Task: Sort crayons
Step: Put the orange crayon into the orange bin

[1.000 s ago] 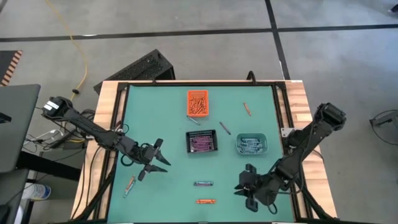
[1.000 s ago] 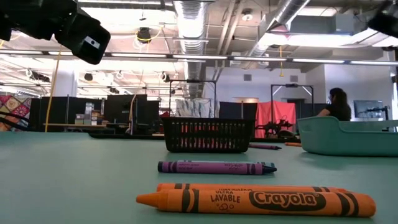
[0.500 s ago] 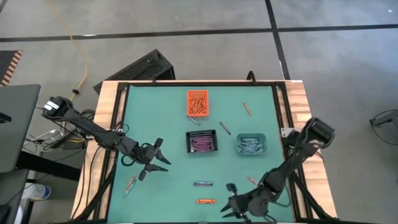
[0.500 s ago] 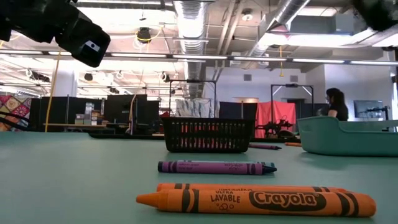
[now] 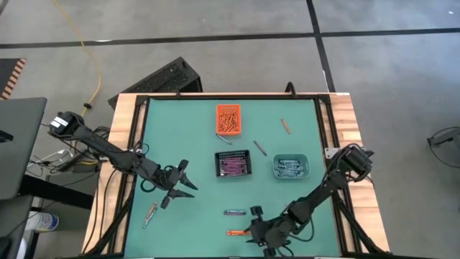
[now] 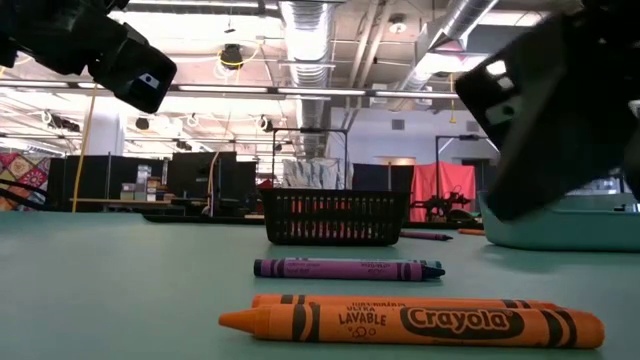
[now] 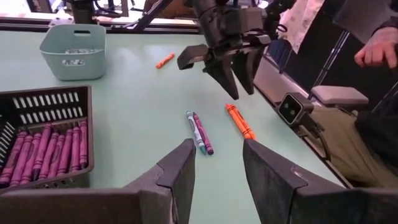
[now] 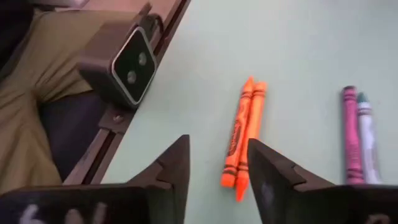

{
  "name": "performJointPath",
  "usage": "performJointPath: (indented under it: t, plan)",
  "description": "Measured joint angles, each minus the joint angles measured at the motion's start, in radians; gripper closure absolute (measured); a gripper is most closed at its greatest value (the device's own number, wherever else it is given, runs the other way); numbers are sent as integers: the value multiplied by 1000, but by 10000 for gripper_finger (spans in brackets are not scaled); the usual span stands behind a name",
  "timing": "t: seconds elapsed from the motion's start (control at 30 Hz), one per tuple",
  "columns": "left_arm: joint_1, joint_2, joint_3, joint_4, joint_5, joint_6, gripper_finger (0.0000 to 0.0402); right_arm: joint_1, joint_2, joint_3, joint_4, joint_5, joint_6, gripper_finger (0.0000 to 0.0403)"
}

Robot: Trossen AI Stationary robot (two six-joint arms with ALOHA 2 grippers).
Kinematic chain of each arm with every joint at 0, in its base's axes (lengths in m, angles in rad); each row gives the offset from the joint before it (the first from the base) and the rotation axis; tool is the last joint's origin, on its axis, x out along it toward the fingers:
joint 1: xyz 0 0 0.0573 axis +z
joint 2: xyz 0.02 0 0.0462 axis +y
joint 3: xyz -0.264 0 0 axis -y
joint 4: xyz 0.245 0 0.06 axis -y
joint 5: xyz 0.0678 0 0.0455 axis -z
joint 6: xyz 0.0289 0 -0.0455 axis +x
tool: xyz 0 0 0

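Green table top carrying an orange bin at the far side, a black mesh basket at centre and a teal bin beside it; small camera at the near edge.

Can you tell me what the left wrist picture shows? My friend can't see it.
The right gripper hangs open above two orange crayons on the green table, next to a purple and teal pair. A black mesh bin holds purple crayons, and a teal bin stands farther off.
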Motion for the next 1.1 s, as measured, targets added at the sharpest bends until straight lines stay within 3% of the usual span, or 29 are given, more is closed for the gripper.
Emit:
performJointPath:
  t: [0.27,1.1]
  plan:
    - [0,0,0,-14,-12,-16,278,-7,-1,7,3,-2,18,205]
    - [0,0,0,-52,-27,-26,278,-7,80,6,28,15,53,210]
